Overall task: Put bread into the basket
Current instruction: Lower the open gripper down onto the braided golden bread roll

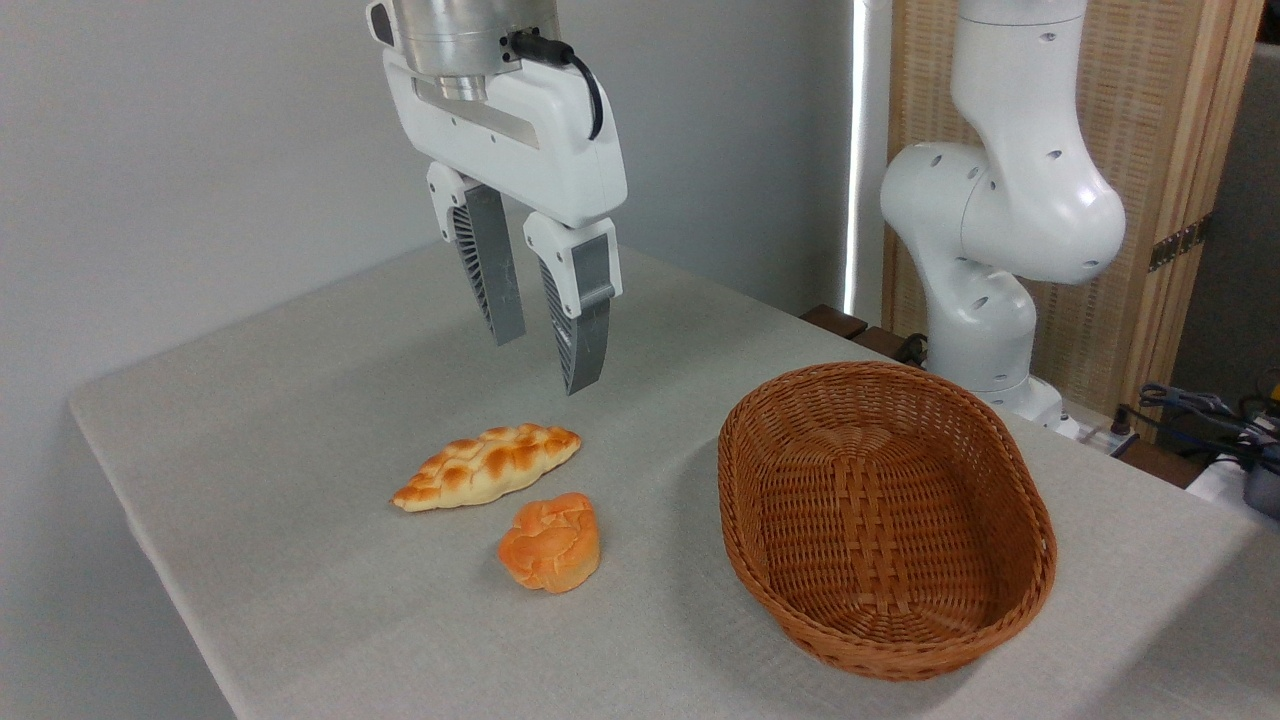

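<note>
A long braided loaf (pixel 487 466), cream with golden-brown bumps, lies flat on the grey bench (pixel 300 400); well right of it a large oval reddish-brown wicker basket (pixel 985 590) sits upright

One braided bread (pixel 487 466), one round bun (pixel 551 543) — one basket (pixel 1030 530)

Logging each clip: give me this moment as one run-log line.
gripper: jaws open, above table, empty | bread: on table, untouched | basket: empty | round bun: beside bread
</note>
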`<move>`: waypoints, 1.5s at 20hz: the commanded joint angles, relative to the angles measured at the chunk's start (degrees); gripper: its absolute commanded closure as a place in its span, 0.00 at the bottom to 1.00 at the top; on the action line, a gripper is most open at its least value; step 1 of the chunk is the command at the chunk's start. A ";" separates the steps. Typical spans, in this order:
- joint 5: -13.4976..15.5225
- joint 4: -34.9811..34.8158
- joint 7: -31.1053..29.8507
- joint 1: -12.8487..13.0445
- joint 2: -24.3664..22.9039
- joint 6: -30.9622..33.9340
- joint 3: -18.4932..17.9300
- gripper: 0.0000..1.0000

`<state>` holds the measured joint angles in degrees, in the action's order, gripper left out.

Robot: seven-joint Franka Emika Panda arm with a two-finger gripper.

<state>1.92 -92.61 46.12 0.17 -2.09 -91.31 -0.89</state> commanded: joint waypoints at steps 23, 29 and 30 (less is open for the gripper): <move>0.98 -5.20 0.29 0.89 1.65 -4.83 7.55 0.00; 1.07 -12.41 0.02 0.97 1.30 -11.60 11.51 0.00; 1.15 -13.82 0.02 0.89 1.30 -12.83 12.04 0.00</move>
<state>2.28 -102.25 46.02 1.18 0.19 -100.73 9.57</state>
